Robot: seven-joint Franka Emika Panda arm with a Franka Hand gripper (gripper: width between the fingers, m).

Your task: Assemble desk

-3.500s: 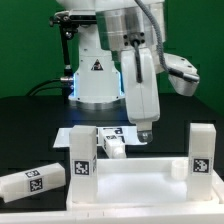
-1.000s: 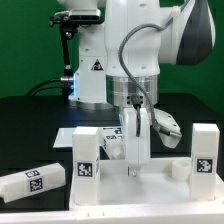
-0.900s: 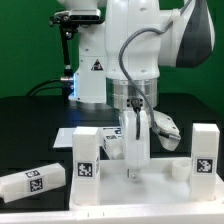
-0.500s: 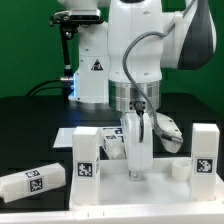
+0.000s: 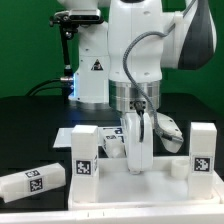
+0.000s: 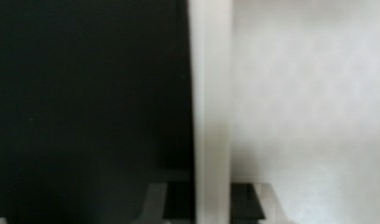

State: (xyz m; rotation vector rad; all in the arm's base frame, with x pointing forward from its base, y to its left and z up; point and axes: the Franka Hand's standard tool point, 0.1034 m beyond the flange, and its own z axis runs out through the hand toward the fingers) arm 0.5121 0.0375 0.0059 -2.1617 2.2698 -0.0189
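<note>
Jaws down at white desk top [image 5: 150, 188], cannot tell if apart or together, a standing leg [image 5: 82, 152] on each side, one lying leg [image 5: 30, 182] farther off on counter [image 5: 30, 125].

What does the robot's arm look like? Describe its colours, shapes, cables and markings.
The arm has glossy white rounded shells with a grey section, a grey cable looping along it, a blue-lit base with a black-and-white label, and a white blocky hand.

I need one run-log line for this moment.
pincer: low at desk top, state unclear | upright legs: two on top | loose leg: lying beside top
</note>
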